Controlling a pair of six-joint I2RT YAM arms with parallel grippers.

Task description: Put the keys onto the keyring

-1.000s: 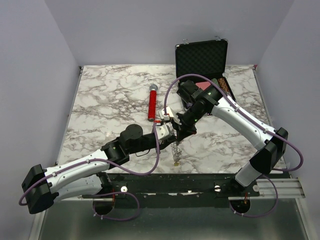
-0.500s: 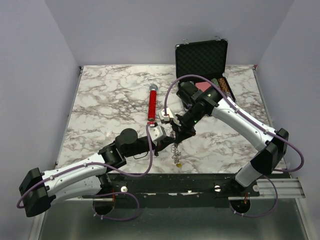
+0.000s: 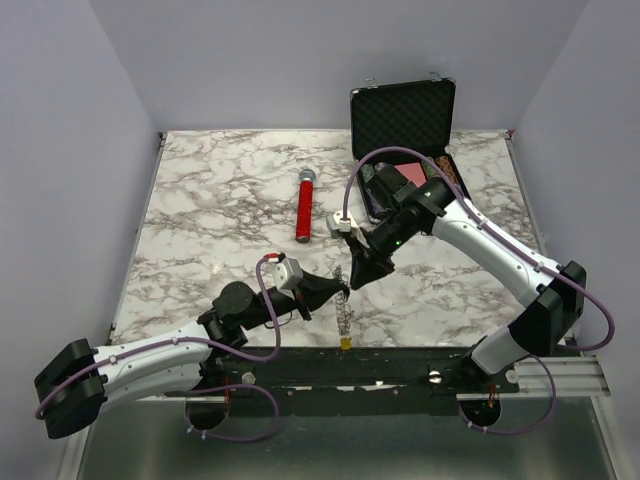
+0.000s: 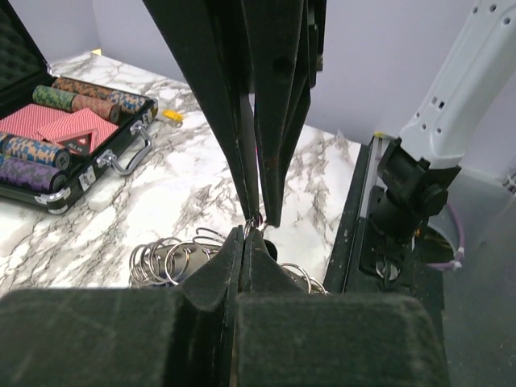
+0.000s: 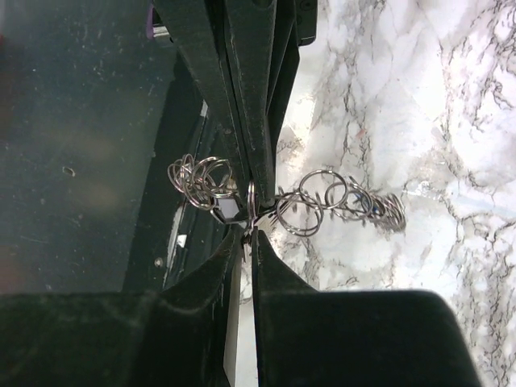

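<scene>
**Left claw** [image 3: 338, 290]. Lower centre of the overhead view. We find it clenched on the top link of the keyring [image 3: 344, 315]. A second ago it sat at nearly the same height in the frame, near the lower end of the microphone [image 3: 303, 206]. It has since turned, with its tips barely moving.

**Right claw** [image 3: 352, 277]. Just up and right of the left one, the two meeting tip to tip in both wrist views. Its fingers show only a thin slit. We cannot tell whether it pinches a ring or has let go.

**Keyring.** Hangs straight down from the meeting tips, with the yellow tag [image 3: 344, 343] lowest, at the near table edge. Loose rings bunch beside the tips in the wrist views.

**Keys.** We cannot pick them out with certainty. A bluish speck among the rings in the right wrist view may be one.

**Reading.** We judge the ring is passing to the left claw. That would free the right for a key. We see no key being threaded yet.
</scene>
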